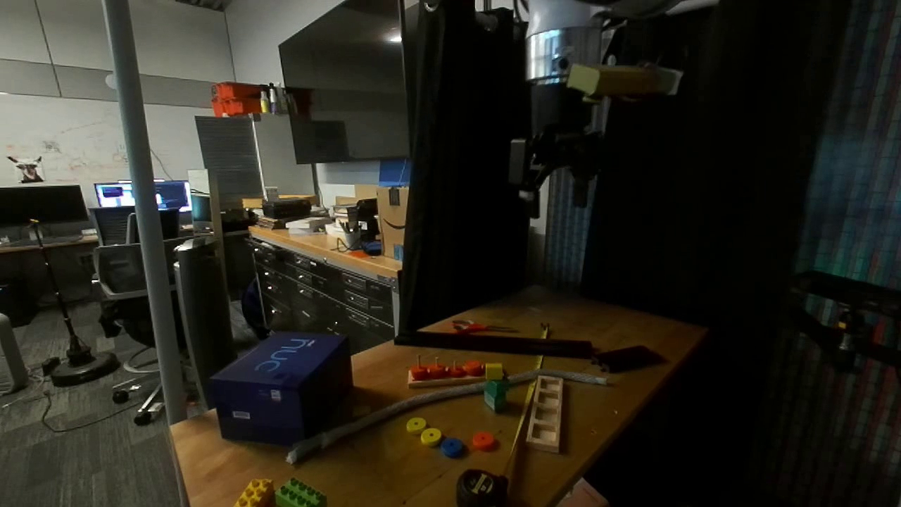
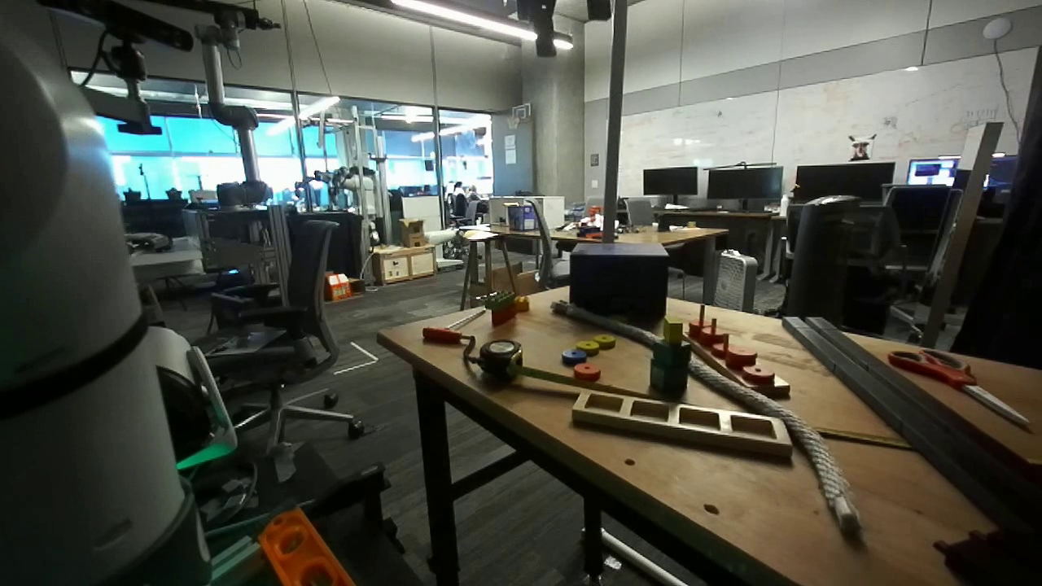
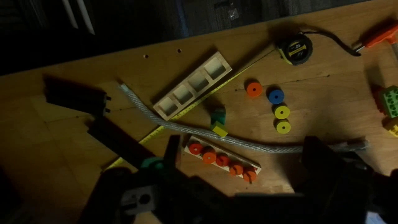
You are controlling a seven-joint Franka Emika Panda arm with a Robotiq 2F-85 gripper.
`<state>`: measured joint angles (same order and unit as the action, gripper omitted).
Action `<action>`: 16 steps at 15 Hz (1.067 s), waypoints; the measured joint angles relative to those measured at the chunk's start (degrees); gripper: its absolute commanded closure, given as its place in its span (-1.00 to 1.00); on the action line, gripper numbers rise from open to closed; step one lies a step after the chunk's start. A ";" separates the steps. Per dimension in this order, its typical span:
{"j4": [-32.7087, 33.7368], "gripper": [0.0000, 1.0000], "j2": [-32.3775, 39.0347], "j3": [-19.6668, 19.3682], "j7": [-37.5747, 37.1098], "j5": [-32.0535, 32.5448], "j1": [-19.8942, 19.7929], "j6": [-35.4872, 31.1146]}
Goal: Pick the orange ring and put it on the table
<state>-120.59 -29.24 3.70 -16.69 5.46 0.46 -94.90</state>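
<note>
Well, the hand hangs high, spread wide and holding nothing; below it are six orange rings, one loose on the table and five on a wooden board; also below lie two yellow rings and one blue ring.

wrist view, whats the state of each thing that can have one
Gripper: open, holding nothing
Loose orange ring: flat on the table
Blue ring: flat
Yellow rings: flat
Pegboard: loaded with orange rings
Wooden tray: empty
Tape measure: pulled out
Rope: gently curved
Yellow block: stacked on green block
</note>
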 measured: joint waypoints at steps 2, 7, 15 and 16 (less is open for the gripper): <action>-0.39 -1.00 -4.16 -1.85 1.16 -0.13 -0.90 4.48; -0.82 -1.00 -10.19 -6.20 12.02 -4.26 -0.97 14.37; -8.37 -1.00 -19.04 -10.58 23.34 -4.33 -1.43 21.29; -10.23 -1.00 -20.59 -10.67 23.67 -3.30 -1.59 21.63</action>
<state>-130.82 -49.83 -6.97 6.98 2.16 -1.14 -73.27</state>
